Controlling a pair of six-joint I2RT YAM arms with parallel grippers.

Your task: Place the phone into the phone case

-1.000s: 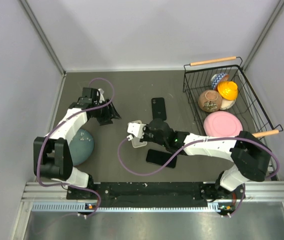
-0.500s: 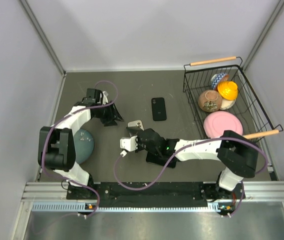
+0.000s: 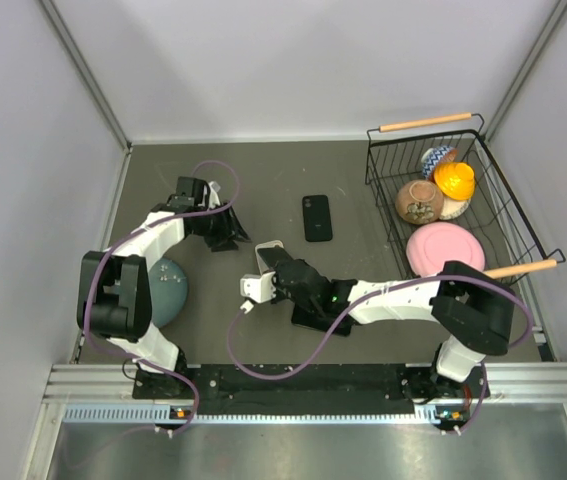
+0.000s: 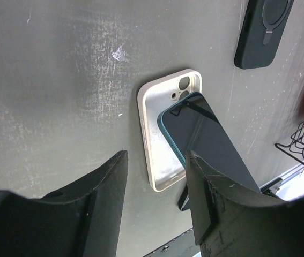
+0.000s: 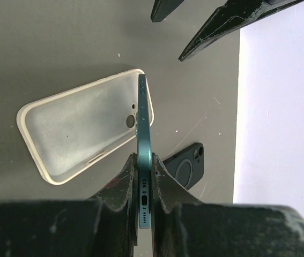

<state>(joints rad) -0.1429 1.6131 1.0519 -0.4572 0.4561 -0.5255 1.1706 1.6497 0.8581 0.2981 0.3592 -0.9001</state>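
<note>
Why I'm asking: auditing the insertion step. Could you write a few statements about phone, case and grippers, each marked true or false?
The right gripper is shut on the dark teal phone. True.
The cream-white phone case lies hollow side down. False: its hollow faces up.
The phone lies flat in the case. False: it slants, one end low over the case.
The left gripper grips the case. False: it is open, holding nothing.
The black ring-backed phone case lies apart from the white one. True.
</note>
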